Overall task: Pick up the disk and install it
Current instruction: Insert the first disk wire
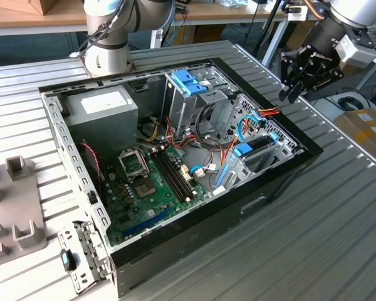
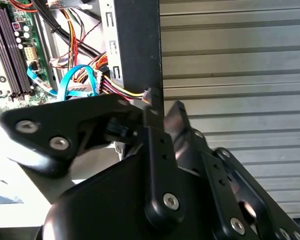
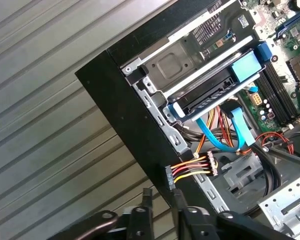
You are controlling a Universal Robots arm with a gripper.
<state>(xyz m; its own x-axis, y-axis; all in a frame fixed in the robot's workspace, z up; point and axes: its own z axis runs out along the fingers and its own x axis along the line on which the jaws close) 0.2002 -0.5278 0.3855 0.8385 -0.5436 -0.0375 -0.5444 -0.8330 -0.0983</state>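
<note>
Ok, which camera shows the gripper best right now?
The exterior view: the whole gripper hangs above the computer case's edge at the exterior view's right. Both wrist views show its black fingertips close up.

Disk (image 3: 215, 96) largely hidden under the metal cage (image 3: 190, 60); pincer (image 3: 162, 196) body cut off at the view's edge.

One computer case (image 1: 194, 235), one motherboard (image 1: 144, 194), one grey box (image 1: 103, 116), one hand (image 1: 288, 94).

open computer case (image 1: 269, 188) on ribbed table (image 1: 338, 238) | motherboard (image 1: 138, 194) inside | grey power supply (image 1: 103, 116)
</note>
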